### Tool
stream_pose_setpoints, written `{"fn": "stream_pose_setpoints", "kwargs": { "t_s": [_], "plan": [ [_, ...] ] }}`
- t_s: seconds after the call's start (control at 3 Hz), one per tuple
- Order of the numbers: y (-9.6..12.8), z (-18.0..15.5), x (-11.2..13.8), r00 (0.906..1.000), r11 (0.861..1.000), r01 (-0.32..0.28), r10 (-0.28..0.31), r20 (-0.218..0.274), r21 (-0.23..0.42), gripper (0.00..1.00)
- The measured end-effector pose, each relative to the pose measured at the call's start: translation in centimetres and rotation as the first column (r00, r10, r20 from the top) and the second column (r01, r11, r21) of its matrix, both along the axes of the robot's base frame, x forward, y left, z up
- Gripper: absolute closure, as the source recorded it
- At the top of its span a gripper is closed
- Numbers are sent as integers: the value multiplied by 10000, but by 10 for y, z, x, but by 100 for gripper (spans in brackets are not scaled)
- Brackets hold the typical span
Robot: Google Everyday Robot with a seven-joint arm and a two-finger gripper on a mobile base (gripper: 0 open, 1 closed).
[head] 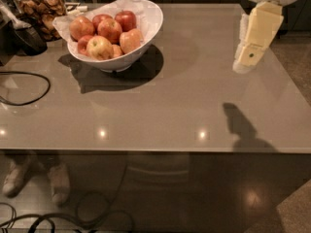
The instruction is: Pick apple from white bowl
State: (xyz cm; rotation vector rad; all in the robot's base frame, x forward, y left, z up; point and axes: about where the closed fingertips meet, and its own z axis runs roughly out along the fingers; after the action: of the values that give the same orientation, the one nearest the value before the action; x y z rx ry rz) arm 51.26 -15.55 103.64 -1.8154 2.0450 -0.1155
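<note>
Grey-brown desk (170, 110) fills the shot, glossy, with lights glinting along its near edge. At the far left sits the white bowl (150, 21), paper-lined and piled with apples. Over on the far right the gripper (244, 63) hangs above the desk, cream-coloured, tilted, tips down, well apart from the bowl. Its shadow (240, 125) falls on the desk nearer the front edge. The jaws: spread wide. Behind the bowl at the left corner stands a jar (41, 8) of brown snacks, and a black cable (29, 93) loops over the left side. The apple (130, 40), pale orange-red, lies in the bowl on the right of the pile against the right wall, just beside the patched apple (99, 47)
</note>
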Motion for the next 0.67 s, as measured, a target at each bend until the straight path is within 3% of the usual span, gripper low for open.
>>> {"fn": "stream_pose_setpoints", "kwargs": {
  "t_s": [0.33, 0.67],
  "plan": [
    [22, 0, 21, 9996, 9959, 56, -30, -295, 898, 0],
    [49, 14, 51, 9996, 9896, 27, 14, -285, 1435, 0]
  ]
}}
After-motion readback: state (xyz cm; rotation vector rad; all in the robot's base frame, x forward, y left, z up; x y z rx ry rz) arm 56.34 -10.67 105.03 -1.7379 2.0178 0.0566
